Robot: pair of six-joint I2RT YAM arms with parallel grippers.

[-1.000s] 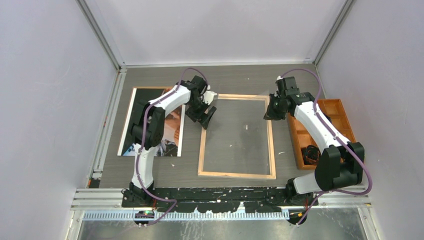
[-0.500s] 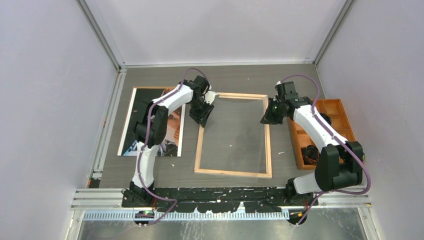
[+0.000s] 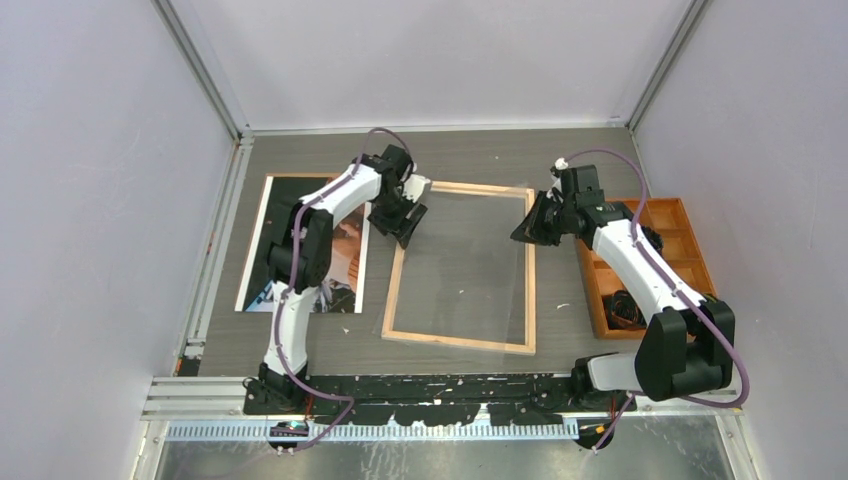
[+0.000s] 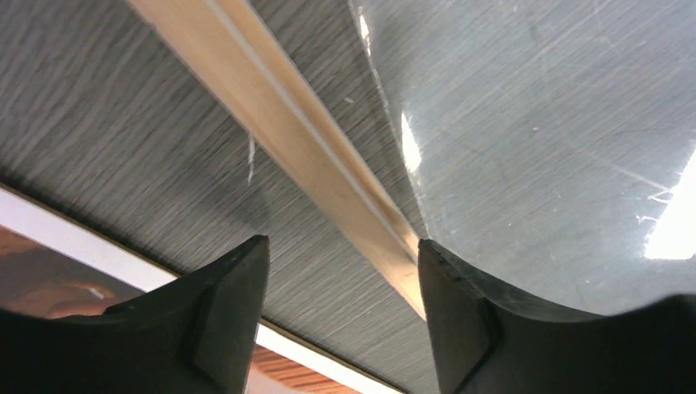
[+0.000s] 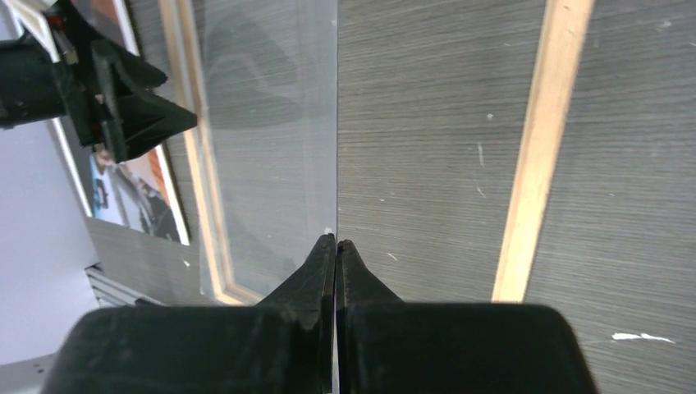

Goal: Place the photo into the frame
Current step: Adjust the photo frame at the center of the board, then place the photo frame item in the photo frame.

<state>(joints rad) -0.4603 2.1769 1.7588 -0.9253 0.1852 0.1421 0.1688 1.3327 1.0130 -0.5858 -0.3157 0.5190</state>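
The frame (image 3: 455,342) lies wood side up in the middle of the table (image 3: 480,160), turned a little off square. The photo (image 3: 345,265) lies picture side up just left of it, flat on the table, partly under the left arm and apart from the frame. An orange tray (image 3: 683,232) sits to the frame's right.

The right gripper (image 3: 522,234) is at the frame's far right corner. In its wrist view its 2 fingers are pressed together on the thin edge of the clear pane (image 5: 271,139), and the gripper (image 5: 336,242) holds that edge above the table inside the frame's right rail (image 5: 542,148). The pane (image 3: 460,260) is shifted left against the frame: its near left corner sticks out past the frame's near left corner.

The left gripper (image 3: 409,228) is at the frame's far left corner, between frame and photo. Its jaws stand moderately apart and hold nothing. In its wrist view (image 4: 341,254) the frame's left rail (image 4: 287,123) runs down into the gap, close to the right finger (image 4: 460,320), with the pane's edge just above that finger. The photo's white border (image 4: 74,234) shows behind the left finger.
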